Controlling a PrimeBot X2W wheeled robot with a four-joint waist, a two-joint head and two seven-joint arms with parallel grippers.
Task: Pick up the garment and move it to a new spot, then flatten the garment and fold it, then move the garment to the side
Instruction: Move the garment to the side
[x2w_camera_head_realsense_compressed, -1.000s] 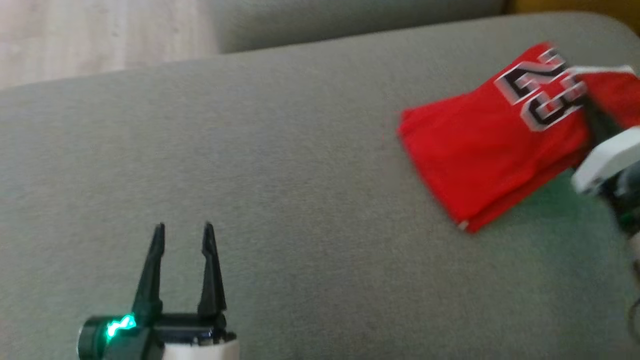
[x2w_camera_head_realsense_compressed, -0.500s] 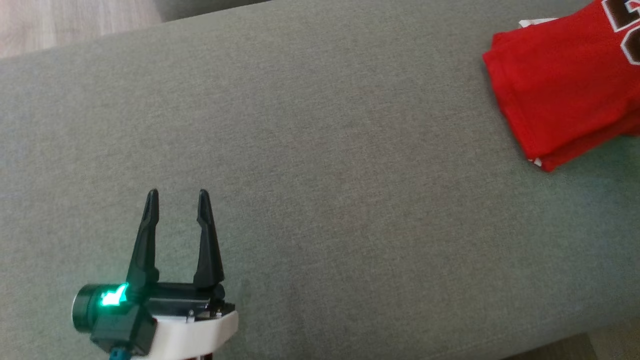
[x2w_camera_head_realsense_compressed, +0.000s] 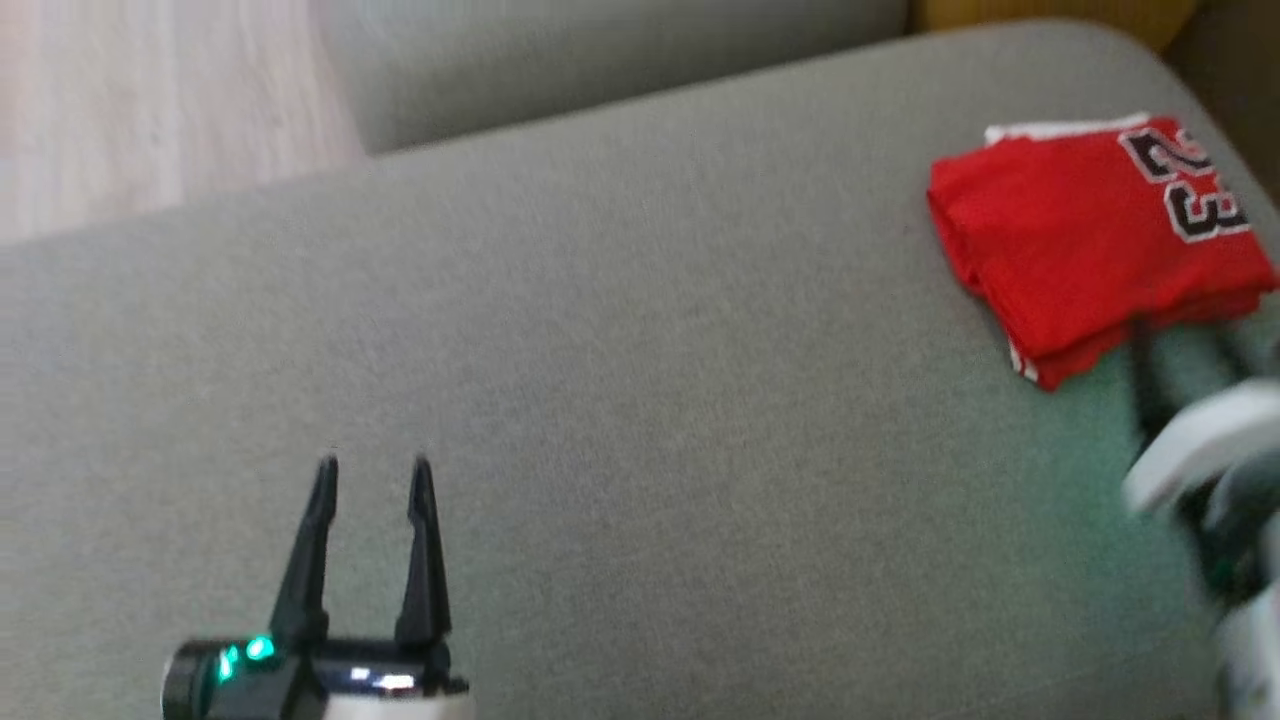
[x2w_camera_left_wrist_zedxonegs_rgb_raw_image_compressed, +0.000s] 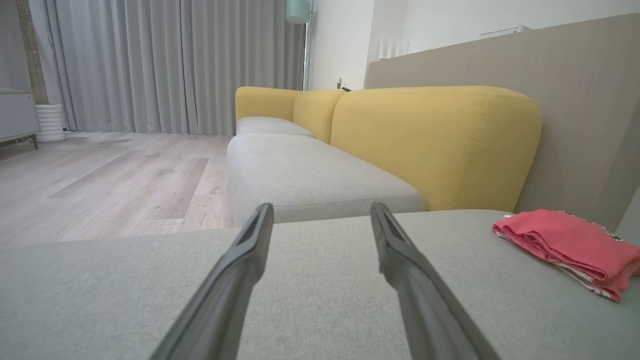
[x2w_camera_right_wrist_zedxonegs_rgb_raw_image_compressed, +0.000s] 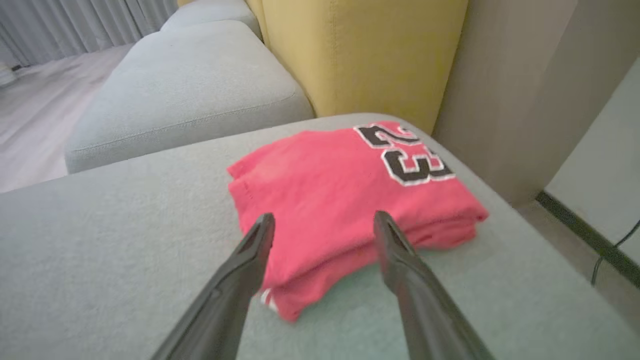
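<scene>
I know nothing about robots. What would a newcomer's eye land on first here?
The bright red folded jersey with a black number, lying at the far right end of the grey sofa cushion. Then the left gripper at the head view's lower left, its two dark fingers apart above bare cushion.

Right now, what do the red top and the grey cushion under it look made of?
Red garment: soft matte fabric, probably a knit jersey; it lies in limp folded layers. Grey cushion: matte woven upholstery cloth; a fine weave grain shows.
</scene>
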